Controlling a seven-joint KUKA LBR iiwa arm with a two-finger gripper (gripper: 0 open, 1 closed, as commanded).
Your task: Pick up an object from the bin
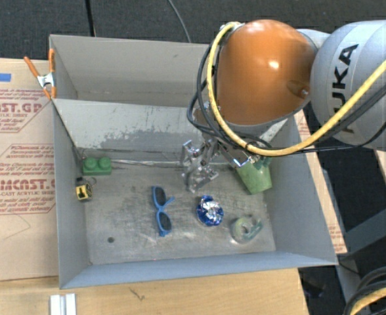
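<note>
Jaws apart or together: it cannot be told, because the metal gripper [197,169] is showing as a cluster of shiny parts beneath the arm's rounded orange cover [262,71]. The grey arm [350,77] is reaching in from the right of the view. The gripper is hanging low over the middle of the grey metal bin [71,209], close to the scuffed floor and toward the back wall.

Nearest to it, a small ball of crinkled blue and silver foil [209,211] is lying on the floor just in front of the gripper, apart from it. A pale green cup [255,177] is lying tilted just to the gripper's right, partly under the orange cover. A pair of blue toy sunglasses [160,210] is lying to the front left of the gripper, near the foil ball but not touching it.

Further off, a pale green ring [245,229], like a roll of tape, is resting near the front right corner. A green building block [96,166] is sitting against the left wall, and a small yellow and black object [82,191] is lying just in front of the block.
</note>
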